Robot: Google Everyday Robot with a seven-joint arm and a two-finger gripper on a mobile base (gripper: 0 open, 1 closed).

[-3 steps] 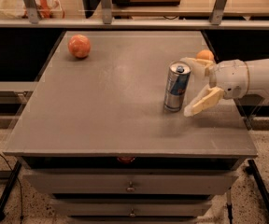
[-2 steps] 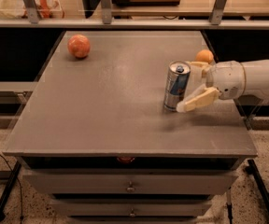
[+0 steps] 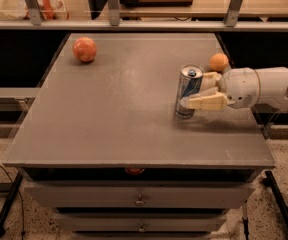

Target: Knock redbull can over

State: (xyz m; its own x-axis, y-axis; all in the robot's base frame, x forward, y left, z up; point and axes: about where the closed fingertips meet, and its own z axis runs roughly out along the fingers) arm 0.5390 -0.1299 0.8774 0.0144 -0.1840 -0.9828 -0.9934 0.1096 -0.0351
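The redbull can (image 3: 187,91), slim with blue and silver panels and a silver top, stands upright on the right part of the grey table (image 3: 119,114). My gripper (image 3: 198,90) reaches in from the right at the can's height. It is closing and mostly shut, with the pale near finger (image 3: 206,102) lying against the can's lower front side and the far finger (image 3: 211,77) just behind the can's right side. The white arm (image 3: 264,84) extends off the right edge.
A round orange-red fruit (image 3: 85,49) lies at the table's far left. A smaller orange fruit (image 3: 219,62) sits at the far right, just behind my gripper. Drawers (image 3: 140,200) are below the table front. A shelf rail (image 3: 144,24) runs behind the table.
My gripper has moved left, and its near finger now reaches across the can's lower side. The can still stands in the same place.
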